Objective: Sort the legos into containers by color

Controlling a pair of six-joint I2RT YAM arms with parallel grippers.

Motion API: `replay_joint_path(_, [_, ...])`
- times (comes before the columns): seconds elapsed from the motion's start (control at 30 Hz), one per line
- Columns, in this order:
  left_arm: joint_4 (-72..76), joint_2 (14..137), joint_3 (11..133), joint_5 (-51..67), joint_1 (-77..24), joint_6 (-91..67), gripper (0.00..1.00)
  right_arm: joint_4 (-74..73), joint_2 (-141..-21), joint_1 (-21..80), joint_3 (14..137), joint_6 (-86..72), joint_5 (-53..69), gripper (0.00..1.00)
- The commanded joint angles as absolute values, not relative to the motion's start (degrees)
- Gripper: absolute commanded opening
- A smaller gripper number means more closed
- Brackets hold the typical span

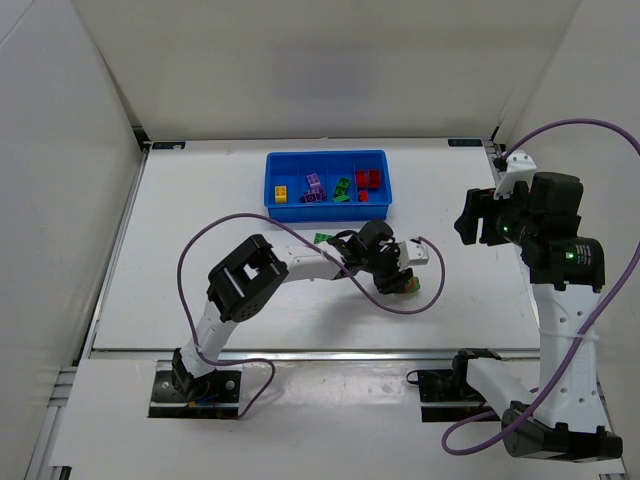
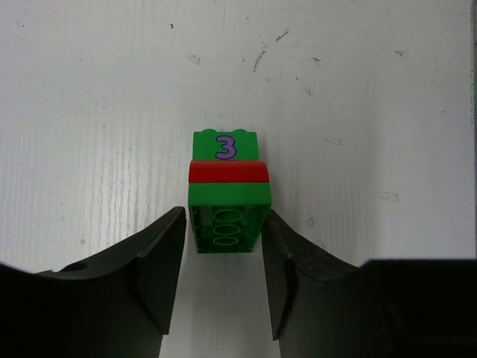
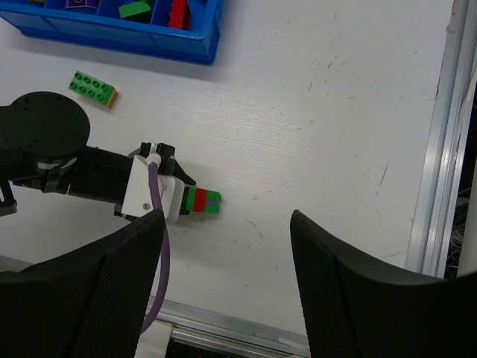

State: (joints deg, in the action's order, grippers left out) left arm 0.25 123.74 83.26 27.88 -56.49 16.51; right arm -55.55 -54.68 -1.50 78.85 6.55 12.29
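Top external shows the tray at the middle of the worktop's far edge, and most of the sorting looks done. Its four compartments, from the left, hold a yellow lego, purple legos, green ones and red ones, with no colours mixed as far as we can see.

Two pieces are outside it. A flat green brick with an orange-yellow edge lies on the worktop just on the near side of the tray. A stack of green, red and green bricks lies on its side, right of the middle and closer to the near edge.

The left pincer has a jaw at each side of that stack, at or almost at its flanks. We cannot tell whether it is clamped. The right pincer hangs over the right side of the worktop, jaws apart and empty.

We judge that the stack must be pulled apart before its colours can go to separate compartments.
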Motion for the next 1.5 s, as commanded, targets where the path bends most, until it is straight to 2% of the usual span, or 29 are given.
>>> replay_joint_path(0.0, [0.4,123.6,85.3,27.7,-56.9,17.0,0.55,-54.4,-53.8,-1.8,78.1,7.1,12.0,0.72])
replay_joint_path(0.13, [0.6,123.1,85.0,27.4,-56.1,15.9,0.44,-54.4,-53.8,-1.7,78.0,7.4,12.1,0.72])
replay_joint_path(0.23, [1.7,121.7,84.1,28.1,-55.2,14.8,0.40,-54.2,-53.4,-1.8,77.1,8.0,12.4,0.72])
replay_joint_path(0.37, [4.9,116.7,78.3,30.5,-52.4,13.1,0.31,-53.4,-53.3,-1.8,75.8,9.4,12.7,0.72])
replay_joint_path(0.6, [7.6,100.7,65.8,37.7,-45.2,7.8,0.29,-49.1,-53.9,-2.7,70.4,14.2,17.5,0.74])
replay_joint_path(0.77, [4.1,86.3,59.9,48.9,-40.0,7.6,0.29,-51.4,-60.8,-4.5,70.9,25.5,38.2,0.75])
replay_joint_path(0.8, [2.7,84.8,59.9,50.9,-38.3,7.8,0.29,-52.5,-62.2,-4.7,71.5,27.8,46.8,0.74])
replay_joint_path(0.93, [-2.3,78.9,60.6,61.6,-35.5,5.0,0.29,-58.3,-73.6,-4.5,78.3,37.5,67.6,0.74])
replay_joint_path(1.13, [-6.4,77.7,62.8,65.8,-34.7,2.4,0.27,-67.9,-83.2,1.6,89.6,50.3,72.2,0.71])
replay_joint_path(1.47, [-6.8,81.0,66.5,66.5,-34.2,1.8,0.27,-68.6,-79.5,12.7,88.4,56.4,69.7,0.71])
